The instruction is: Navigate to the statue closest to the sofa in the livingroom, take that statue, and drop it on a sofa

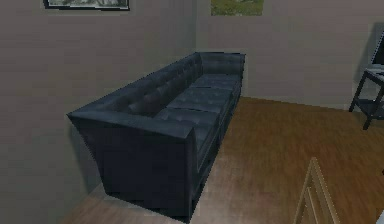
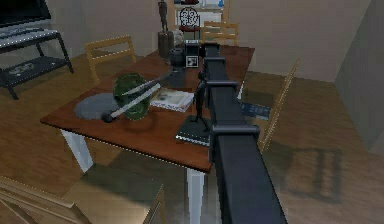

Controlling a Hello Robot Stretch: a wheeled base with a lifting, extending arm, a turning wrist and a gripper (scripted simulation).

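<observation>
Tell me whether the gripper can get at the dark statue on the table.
Probably yes: the gripper lies right by the statue at the table's near end, with nothing seen between them.

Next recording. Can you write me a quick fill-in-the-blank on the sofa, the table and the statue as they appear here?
1. The sofa is dark ____.
2. The legs of the table are ____.
3. The statue stands at the table's ____ end in the arm side view.
4. The floor beside the sofa is made of ____.

Missing words: blue; white; near; wood.
</observation>
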